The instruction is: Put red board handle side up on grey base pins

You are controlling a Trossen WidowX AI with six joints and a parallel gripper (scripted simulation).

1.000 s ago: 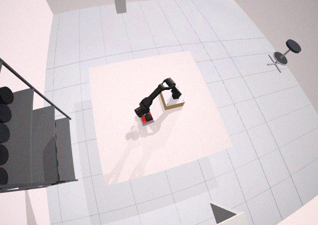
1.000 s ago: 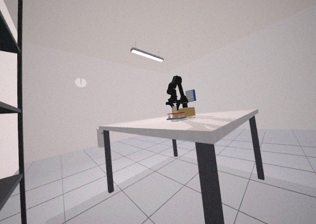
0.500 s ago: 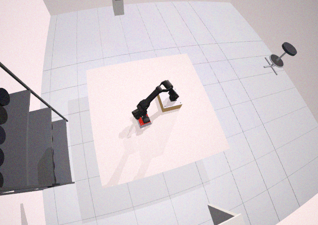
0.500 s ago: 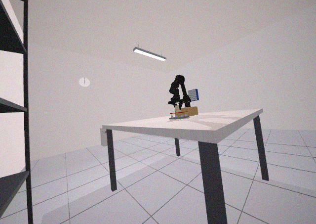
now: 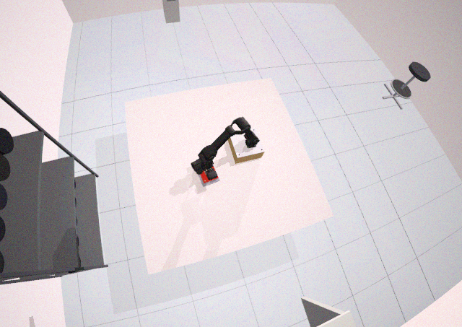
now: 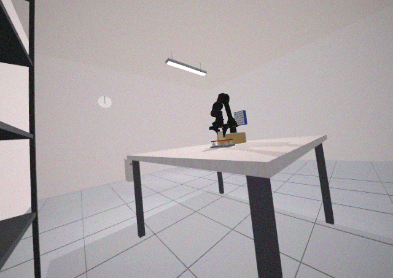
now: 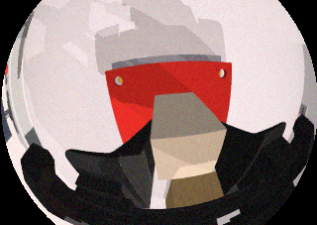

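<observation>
The red board is over the grey base, handle side up and roughly level. My gripper is shut on its pale square handle. In the exterior view the board is at about the tops of the pale posts; whether it rests on them is too small to tell. In the wrist view, gold shows inside the far left hole and the far right hole. The two near holes are hidden by the fingers and handle.
The arm's pedestal, a tan-sided box with a white top, stands on the table near the base. The arm reaches from it to the board. Shelving stands beyond the table's left side.
</observation>
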